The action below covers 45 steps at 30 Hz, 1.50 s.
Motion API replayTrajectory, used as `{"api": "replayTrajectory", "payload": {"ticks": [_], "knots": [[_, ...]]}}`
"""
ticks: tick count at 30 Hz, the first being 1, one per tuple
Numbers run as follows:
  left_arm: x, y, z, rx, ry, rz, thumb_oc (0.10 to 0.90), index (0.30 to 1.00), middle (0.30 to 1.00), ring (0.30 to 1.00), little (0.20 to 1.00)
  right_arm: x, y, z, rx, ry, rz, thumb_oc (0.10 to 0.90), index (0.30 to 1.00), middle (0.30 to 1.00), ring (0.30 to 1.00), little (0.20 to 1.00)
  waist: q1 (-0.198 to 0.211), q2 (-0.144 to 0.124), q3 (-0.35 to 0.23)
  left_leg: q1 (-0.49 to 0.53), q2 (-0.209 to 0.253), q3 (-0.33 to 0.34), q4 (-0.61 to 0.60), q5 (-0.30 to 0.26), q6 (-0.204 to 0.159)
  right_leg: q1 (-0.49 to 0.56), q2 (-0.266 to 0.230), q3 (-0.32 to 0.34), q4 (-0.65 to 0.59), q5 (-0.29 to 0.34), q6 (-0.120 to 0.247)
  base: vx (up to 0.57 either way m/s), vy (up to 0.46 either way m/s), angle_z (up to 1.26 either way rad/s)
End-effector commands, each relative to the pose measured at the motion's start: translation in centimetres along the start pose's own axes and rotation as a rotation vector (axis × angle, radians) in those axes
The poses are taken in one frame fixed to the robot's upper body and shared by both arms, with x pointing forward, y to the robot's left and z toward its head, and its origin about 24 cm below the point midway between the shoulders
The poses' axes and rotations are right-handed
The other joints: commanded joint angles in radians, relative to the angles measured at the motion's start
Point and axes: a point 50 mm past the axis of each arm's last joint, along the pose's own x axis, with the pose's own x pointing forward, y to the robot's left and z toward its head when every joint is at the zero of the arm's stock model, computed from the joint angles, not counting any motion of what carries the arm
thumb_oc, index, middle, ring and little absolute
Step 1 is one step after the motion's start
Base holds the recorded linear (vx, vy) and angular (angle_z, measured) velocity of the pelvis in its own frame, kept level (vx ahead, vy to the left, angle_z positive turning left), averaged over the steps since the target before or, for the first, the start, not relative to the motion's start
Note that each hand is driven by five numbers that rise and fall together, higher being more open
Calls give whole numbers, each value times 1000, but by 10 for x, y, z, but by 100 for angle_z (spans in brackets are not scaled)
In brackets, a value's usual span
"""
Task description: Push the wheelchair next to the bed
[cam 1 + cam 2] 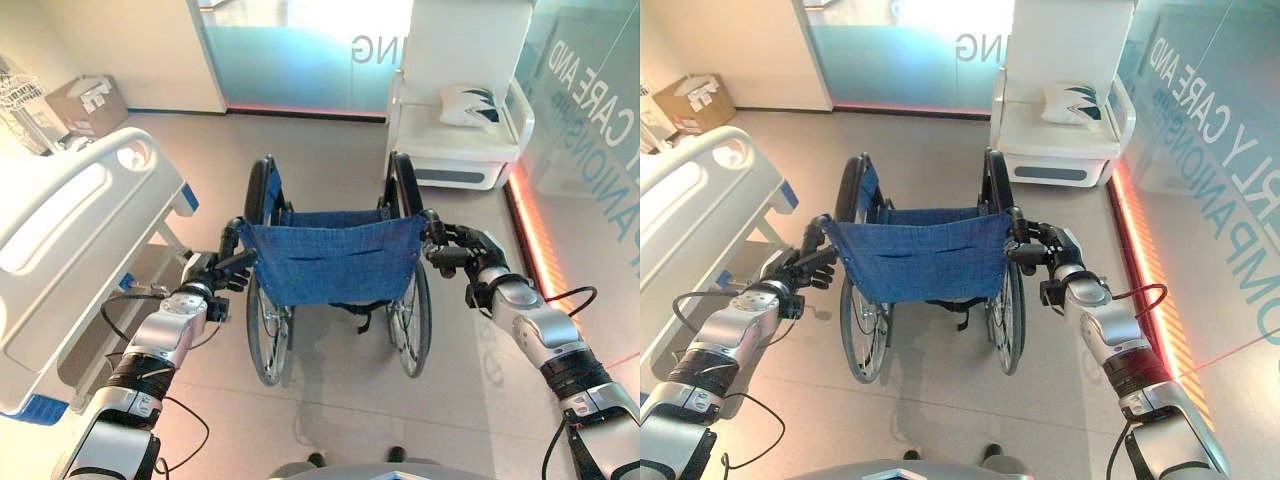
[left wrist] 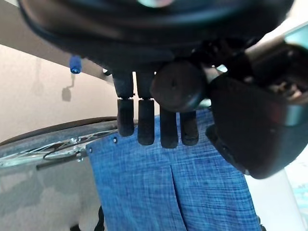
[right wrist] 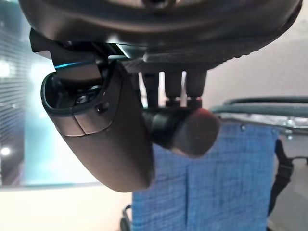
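At the left edge of the frame lay the white plastic-railed hospital bed [image 1: 70,240], its side running toward the lower left. Just right of it, the left robot hand [image 1: 222,272] was curled round the wheelchair's black left push handle [image 2: 179,85]. The blue fabric-backed wheelchair [image 1: 332,262] stood at frame centre on the pale tiled floor [image 1: 330,400], near the bed but apart from it, facing the upper frame. The right robot hand [image 1: 462,250] clasped the black right push handle [image 3: 185,130]. Pushing well probably meant equal pressure from both arms, with a slight leftward bias, stopping before the left wheel met the bed frame.
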Motion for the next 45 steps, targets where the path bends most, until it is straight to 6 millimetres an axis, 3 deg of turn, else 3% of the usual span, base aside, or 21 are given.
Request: {"api": "replayTrajectory", "payload": {"ticks": [1,6,11,13,17,20,24,26,28,30,31,34,35,36,37,38,41,43,45], "knots": [[4,-30,83,0,-190,-133,400,300,300,300,300,-3,70,100,-89,-378,381,400,300,300,300,300,-21,-18,-38,-33,-98,-14,59,-97,30,-27,-15,29,101,-61,49,53,51,-5],[9,-13,102,30,-176,-85,400,300,300,300,300,5,68,109,-153,-366,361,400,300,300,300,300,-26,-13,-24,-60,-109,0,136,-129,45,-47,-41,46,154,-70,58,70,66,-10],[9,-7,117,22,-170,-76,400,300,300,300,300,9,65,115,-160,-362,341,400,300,300,300,300,-31,-6,-8,-77,-113,11,171,-141,58,-84,-78,48,247,-66,72,77,69,-12],[8,-9,124,-6,-176,-84,400,300,300,300,300,9,61,118,-153,-366,322,400,300,300,300,300,-36,-3,8,-98,-120,12,215,-158,66,-119,-114,61,365,-33,65,94,82,-11],[9,-8,128,1,-181,-89,400,300,300,300,300,11,50,121,-132,-360,286,400,300,300,300,300,-49,8,20,-105,-115,-2,252,-176,64,-179,-114,90,529,3,48,155,32,-2],[12,-8,125,-21,-178,-74,400,300,300,300,300,14,48,121,-110,-340,282,400,300,300,300,300,-61,-6,24,-61,-128,8,240,-194,56,-240,-131,30,443,66,54,272,-61,0],[12,-9,116,5,-223,-20,400,300,300,300,300,14,40,113,-98,-318,265,400,300,300,300,300,-92,-38,33,36,-159,-19,232,-272,42,-339,-102,-45,215,127,94,389,-222,0],[11,-11,112,7,-241,-22,400,300,300,300,300,13,33,106,-99,-300,255,400,300,300,300,300,-110,-38,33,79,-145,-25,222,-296,40,-375,-84,-35,205,140,91,350,-261,43],[9,-17,112,12,-259,-40,400,300,300,300,300,12,27,97,-102,-278,238,400,300,300,300,300,-113,-46,16,80,-136,-36,234,-311,44,-349,-79,-13,217,111,81,256,-299,60],[7,-19,111,-2,-263,-50,400,300,300,300,300,11,25,94,-92,-273,238,400,300,300,300,300,-116,-39,6,85,-108,-36,281,-297,23,-332,-64,-6,253,64,66,264,-326,44],[8,-18,110,-22,-264,-51,400,300,300,300,300,12,27,97,-86,-272,241,400,300,300,300,300,-119,-29,-1,77,-78,-39,359,-228,-15,-310,-42,3,262,29,43,251,-324,41],[9,-16,106,-50,-256,-41,400,300,300,300,300,12,42,100,-87,-276,259,400,300,300,300,300,-118,-32,-2,-11,-22,3,623,-52,-88,-235,-21,1,248,-25,-17,264,-351,36],[9,-16,104,-58,-256,-39,400,300,300,300,300,11,44,99,-92,-279,261,400,300,300,300,300,-116,-37,-1,-58,-10,5,718,-18,-102,-210,-16,-1,239,-37,-33,213,-254,10],[9,-15,103,-65,-257,-38,400,300,300,300,300,11,44,98,-96,-281,261,400,300,300,300,300,-113,-41,0,-82,-7,7,754,1,-107,-196,-15,-1,235,-44,-41,269,-279,-7],[9,-13,102,-89,-263,-40,400,300,300,300,300,9,42,96,-103,-283,251,400,300,300,300,300,-100,-53,9,-174,4,11,913,18,-122,-148,-19,-15,225,-69,-65,276,-253,-25],[8,-12,103,-95,-271,-42,400,300,300,300,300,8,38,96,-100,-286,244,400,300,300,300,300,-92,-61,18,-232,21,16,957,8,-117,-123,-21,-19,220,-79,-72,230,-203,-22],[8,-8,101,-114,-293,-40,400,300,300,300,300,9,38,97,-100,-292,230,400,300,300,300,300,-63,-66,40,-300,15,28,799,-22,-77,-80,-18,-8,214,-99,-63,296,-64,4],[8,-5,102,-130,-300,-37,400,300,300,300,300,10,39,100,-101,-293,225,400,300,300,300,300,-52,-50,50,-299,33,50,620,5,-77,-60,8,3,217,-119,-59,355,43,15],[8,-3,102,-149,-308,-46,400,300,300,300,300,11,39,102,-100,-292,203,400,300,300,300,300,-25,-33,62,-335,5,55,426,46,-82,-27,41,26,224,-143,-55,399,58,26]]}}
